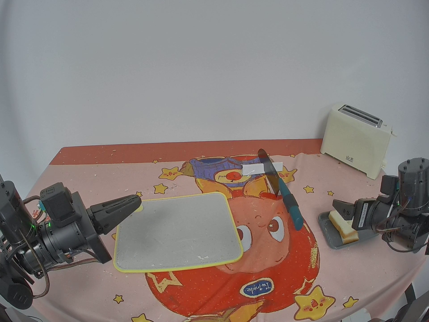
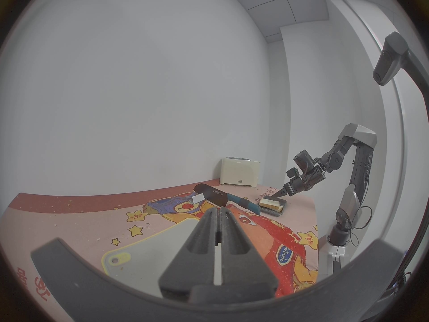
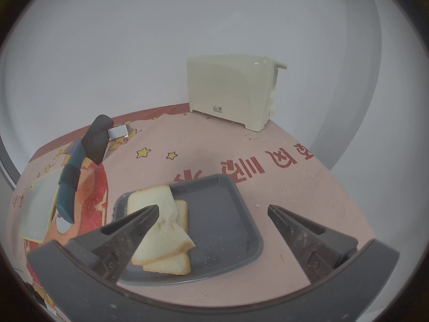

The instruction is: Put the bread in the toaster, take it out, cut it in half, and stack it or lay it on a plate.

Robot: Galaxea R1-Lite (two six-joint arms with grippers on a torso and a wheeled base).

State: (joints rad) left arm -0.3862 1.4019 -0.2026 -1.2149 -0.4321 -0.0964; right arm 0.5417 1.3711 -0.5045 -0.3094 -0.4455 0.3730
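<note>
Pale bread pieces (image 3: 156,240) lie stacked at one side of a dark grey plate (image 3: 225,222) near the table's right edge. My right gripper (image 3: 212,209) is open just over the plate, one finger (image 3: 134,231) against the bread stack, nothing held. In the head view, the right gripper (image 1: 342,211) hangs over the bread (image 1: 342,226) on the plate (image 1: 328,235). The cream toaster (image 1: 355,139) stands at the back right with empty slots. A teal-handled knife (image 1: 290,206) lies mid-table. My left gripper (image 1: 134,201) is shut and empty at the grey cutting board's (image 1: 176,232) left corner.
The table is covered by a pink cartoon-print cloth (image 1: 268,273) scattered with crumbs. A small white card (image 1: 261,168) lies under the knife blade. A plain white wall stands behind the table. Open cloth lies in front of the cutting board and between the knife and the plate.
</note>
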